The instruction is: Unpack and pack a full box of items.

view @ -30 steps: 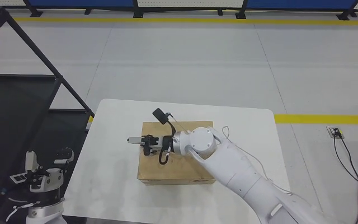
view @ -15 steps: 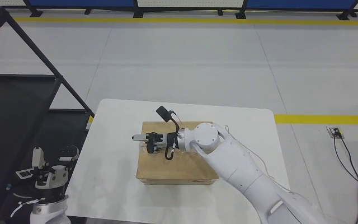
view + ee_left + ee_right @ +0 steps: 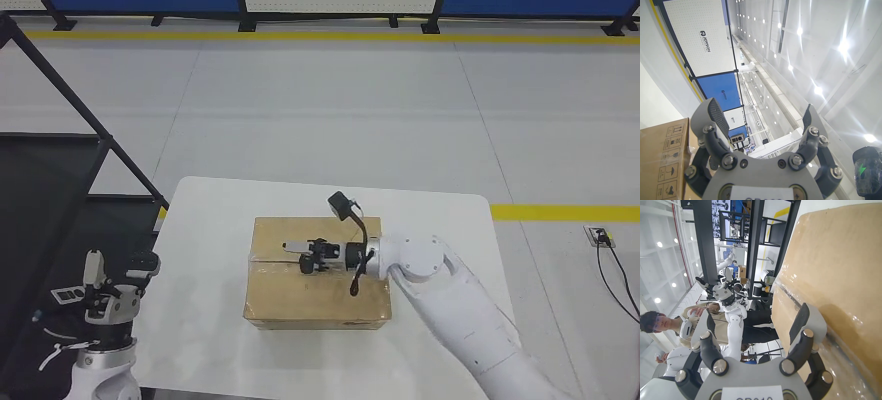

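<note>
Closest to us, off the table's (image 3: pixel 200 260) left edge, the left gripper (image 3: pixel 118 268) (image 3: pixel 761 106) points upward with its jaws spread and nothing between them; the box (image 3: pixel 664 151) stands just beside it, outside the jaws. On the table the cardboard box (image 3: pixel 290 295) lies flat, closed top upward, its long axis running left to right, parallel to the near edge. Over its farther half the right gripper (image 3: pixel 298 247) (image 3: pixel 755 313) points left along the taped seam, jaws spread and holding nothing. One finger (image 3: pixel 800 321) lies right at the box top (image 3: pixel 829 266); we cannot tell whether it touches.
</note>
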